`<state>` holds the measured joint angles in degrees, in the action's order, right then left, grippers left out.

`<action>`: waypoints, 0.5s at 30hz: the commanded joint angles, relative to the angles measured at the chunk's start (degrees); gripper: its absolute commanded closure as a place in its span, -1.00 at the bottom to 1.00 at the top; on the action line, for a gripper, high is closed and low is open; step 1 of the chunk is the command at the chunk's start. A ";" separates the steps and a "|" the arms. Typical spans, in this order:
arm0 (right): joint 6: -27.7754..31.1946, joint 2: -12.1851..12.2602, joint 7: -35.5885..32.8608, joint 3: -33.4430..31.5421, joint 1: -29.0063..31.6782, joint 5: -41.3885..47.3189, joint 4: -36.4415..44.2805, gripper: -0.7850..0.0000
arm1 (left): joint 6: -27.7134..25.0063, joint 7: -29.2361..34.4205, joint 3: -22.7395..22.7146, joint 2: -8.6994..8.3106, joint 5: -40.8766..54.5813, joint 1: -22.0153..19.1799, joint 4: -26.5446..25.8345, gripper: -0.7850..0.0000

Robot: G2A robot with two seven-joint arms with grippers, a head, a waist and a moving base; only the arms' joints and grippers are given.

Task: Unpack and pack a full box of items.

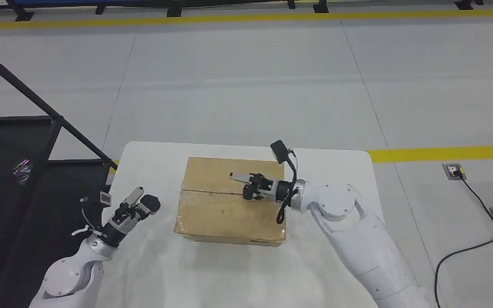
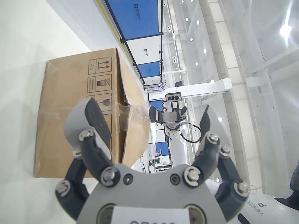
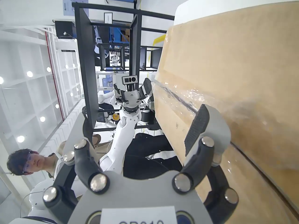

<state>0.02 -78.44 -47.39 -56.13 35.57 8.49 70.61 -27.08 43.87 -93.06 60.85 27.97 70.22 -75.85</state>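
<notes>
Found the cardboard box closed and standing at the middle of the white table, long sides running 9 to 3 o'clock in the top view. Noted its top flaps meeting along a seam on that same 9-to-3 line, covered with clear tape, wrinkled and shiny in the right wrist view. Saw printed handling marks on the end wall facing 9 o'clock.

Located the right gripper over the box lid, just toward 1 o'clock of the lid's middle, with its arm coming in from 3 o'clock. Found its fingers spread apart with nothing between them, one grey fingertip low at the taped seam. Could not tell whether touching the cardboard or just above it.

Located the left gripper off the box at 9 o'clock, near the end wall but apart from it, above bare table and pointed toward 1 to 2 o'clock. Found its fingers likewise spread wide, holding nothing. Saw the box's end wall and one corner past those fingers in the left wrist view, and the right gripper farther off over the lid.

Noted a dark panel off the table at 9 o'clock and a yellow floor line at 3 o'clock.
</notes>
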 commanded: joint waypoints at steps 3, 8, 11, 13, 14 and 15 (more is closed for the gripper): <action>1.73 -2.76 0.97 6.54 -5.28 2.87 -6.94 -1.00 | -0.45 0.24 -0.92 -0.12 0.76 0.75 0.54 -1.00; 4.39 -6.26 2.20 12.14 -9.88 6.70 -14.38 -1.00 | -0.82 0.70 -1.72 -0.23 1.55 1.26 1.15 -1.00; 5.65 -8.33 3.06 14.82 -12.08 8.28 -18.33 -1.00 | -0.95 1.02 -2.08 -0.29 1.93 1.48 1.41 -1.00; 6.22 -9.66 3.62 16.32 -13.50 9.00 -20.82 -1.00 | -1.11 1.24 -2.31 -0.31 2.35 1.65 1.57 -1.00; 6.63 -10.31 3.89 16.95 -14.11 9.43 -21.98 -1.00 | -1.17 1.37 -2.40 -0.33 2.50 1.71 1.67 -1.00; 6.94 -10.96 4.14 17.58 -14.66 9.79 -23.17 -1.00 | -1.22 1.46 -2.49 -0.34 2.63 1.77 1.79 -1.00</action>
<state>6.65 -88.77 -43.48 -39.15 21.48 17.92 48.72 -28.25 45.23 -95.46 60.52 30.47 71.93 -74.18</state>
